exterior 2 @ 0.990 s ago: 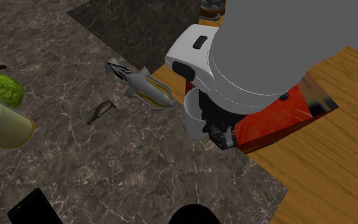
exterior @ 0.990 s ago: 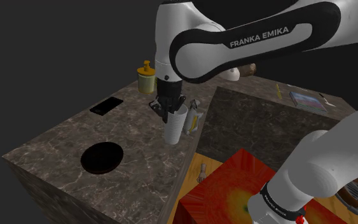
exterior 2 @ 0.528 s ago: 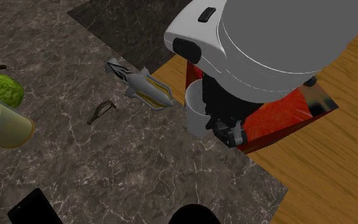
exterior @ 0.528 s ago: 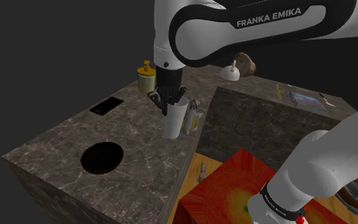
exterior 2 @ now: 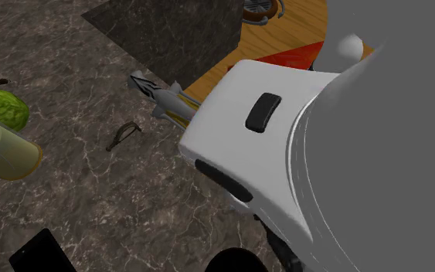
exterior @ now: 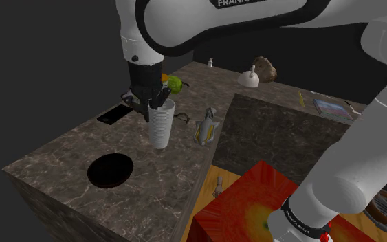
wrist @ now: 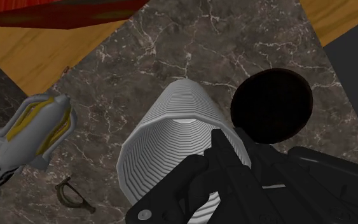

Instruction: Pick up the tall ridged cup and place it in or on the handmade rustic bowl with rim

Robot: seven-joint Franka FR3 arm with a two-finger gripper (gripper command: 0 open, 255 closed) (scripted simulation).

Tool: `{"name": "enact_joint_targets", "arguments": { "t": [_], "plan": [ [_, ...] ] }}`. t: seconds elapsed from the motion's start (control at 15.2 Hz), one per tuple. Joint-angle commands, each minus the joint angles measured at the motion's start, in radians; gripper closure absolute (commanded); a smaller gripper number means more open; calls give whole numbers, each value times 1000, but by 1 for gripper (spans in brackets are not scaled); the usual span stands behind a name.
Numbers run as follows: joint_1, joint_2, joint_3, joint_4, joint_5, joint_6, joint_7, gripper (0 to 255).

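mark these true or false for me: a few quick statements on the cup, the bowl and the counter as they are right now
1. The hand grips the white ridged cup at its rim. True.
2. The black bowl rests on the marbled counter. True.
3. The cup sits in the bowl. False: it is apart from the bowl, held in the hand.
4. A grey-and-yellow toy lies on the counter. True.
5. The counter is plain white. False: it is dark and veined like marble.
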Motion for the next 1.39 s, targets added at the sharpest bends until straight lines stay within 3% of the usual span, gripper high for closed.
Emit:
{"name": "enact_joint_targets", "arguments": {
  "t": [0.0,0.33,0.66,1.32],
  "plan": [
    [22,96,28,110,-55,-37,62,255],
    [136,333,52,406,-195,-158,185,255],
    [337,608,24,830,-335,-342,244,255],
    [297,587,24,670,-325,-209,265,255]
  ]
}}
